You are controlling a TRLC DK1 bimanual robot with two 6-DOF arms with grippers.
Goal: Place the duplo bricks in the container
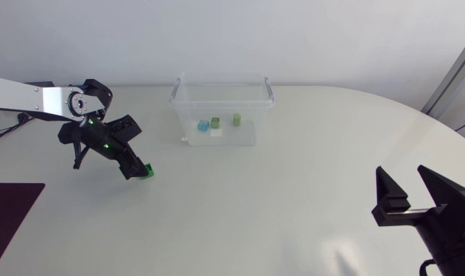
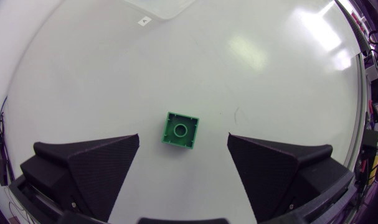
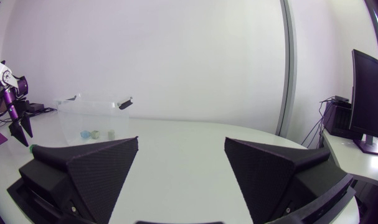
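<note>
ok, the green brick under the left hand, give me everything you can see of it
The green brick is a square block of glossy plastic. The face toward the wrist camera is hollow with a round tube in its centre, so it seems to lie studs-down. It sits flat on the white table, slightly skewed between the open fingers of the left hand; neither touches it. It is outside the container.
</note>
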